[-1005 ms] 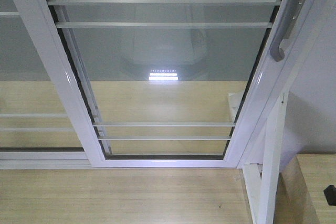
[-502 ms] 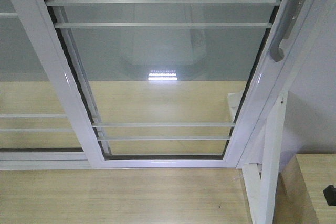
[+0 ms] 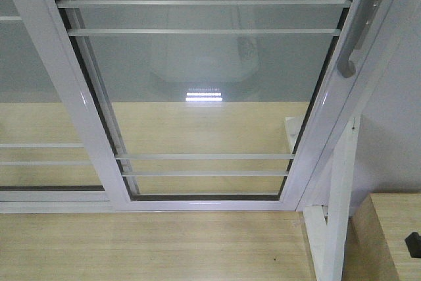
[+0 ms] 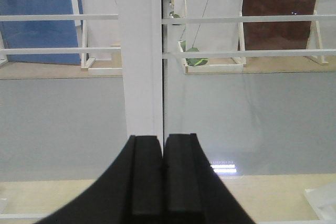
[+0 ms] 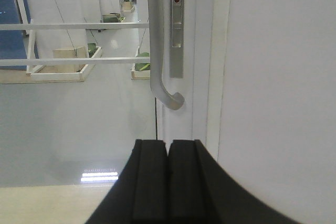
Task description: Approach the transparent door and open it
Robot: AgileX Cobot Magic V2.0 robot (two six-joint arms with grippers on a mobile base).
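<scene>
Handle (image 5: pixel 153 40) of transparent door (image 3: pixel 210 70) hangs just ahead of closed right jaws.

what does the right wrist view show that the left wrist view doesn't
Only the right wrist view shows the curved grey pull handle and the lock plate with a red dot, ahead of the right gripper. Only the left wrist view shows a plain white stile ahead of the left gripper, plus a blue panel beyond. Both show the transparent door, its white bars and a shut gripper.

pale wood floor (image 3: pixel 151 248), plain grey wall (image 3: pixel 395 129) at right, bright glare (image 3: pixel 204 96) farther off.
</scene>
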